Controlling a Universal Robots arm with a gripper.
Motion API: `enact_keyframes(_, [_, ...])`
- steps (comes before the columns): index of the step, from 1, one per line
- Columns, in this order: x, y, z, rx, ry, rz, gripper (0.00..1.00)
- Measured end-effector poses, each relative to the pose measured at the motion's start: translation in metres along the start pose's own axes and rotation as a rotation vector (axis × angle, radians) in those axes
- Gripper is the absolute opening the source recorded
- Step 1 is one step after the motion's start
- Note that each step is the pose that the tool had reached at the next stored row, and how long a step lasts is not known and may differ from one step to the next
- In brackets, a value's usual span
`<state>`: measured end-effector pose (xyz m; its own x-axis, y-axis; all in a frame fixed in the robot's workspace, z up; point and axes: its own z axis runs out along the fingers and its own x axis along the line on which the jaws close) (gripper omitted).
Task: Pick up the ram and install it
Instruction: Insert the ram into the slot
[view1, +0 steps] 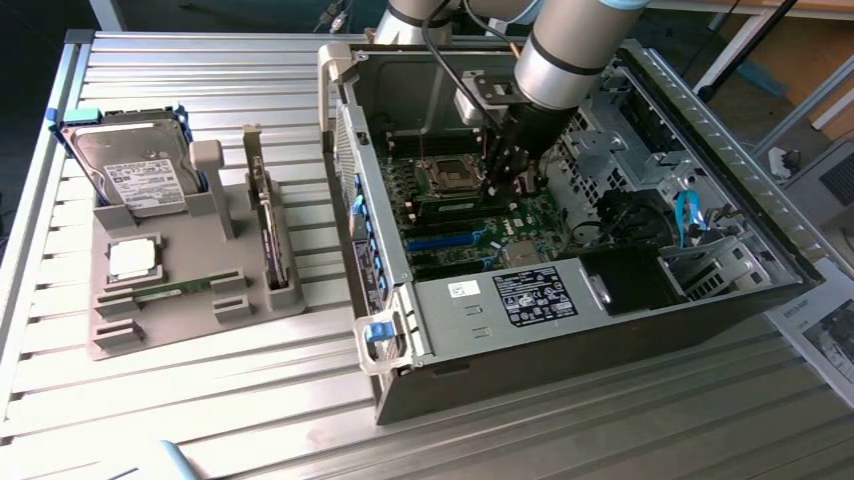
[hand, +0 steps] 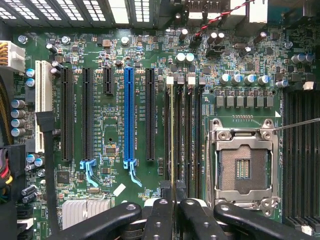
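Observation:
In the wrist view my gripper (hand: 173, 207) is shut on the ram (hand: 172, 140), which I see edge-on as a thin green-yellow line between the black fingers (hand: 159, 220). The stick hangs in line with the leftmost of the dark memory slots (hand: 186, 135) beside the empty processor socket (hand: 245, 167). Whether it touches that slot I cannot tell. In the exterior view the gripper (view1: 505, 172) reaches down into the open computer case (view1: 400, 330), just over the motherboard (view1: 467, 225). Another ram stick (view1: 180, 287) lies in the grey holder (view1: 160, 325) at the exterior view's left.
The holder also carries a hard drive (view1: 134, 175), a square silver processor chip (view1: 134, 258) and an upright expansion card (view1: 274, 245). Case walls, a drive cage (view1: 641, 130) and cables (view1: 687, 215) close in around the arm. A blue expansion slot (hand: 129, 120) lies near the memory slots.

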<state>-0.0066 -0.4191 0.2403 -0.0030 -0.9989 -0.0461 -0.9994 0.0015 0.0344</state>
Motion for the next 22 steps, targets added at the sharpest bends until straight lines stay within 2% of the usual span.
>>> enact_keyframes(22, [0.0000, 0.0017, 0.0009, 0.0003, -0.0003, 0.004, 0.12])
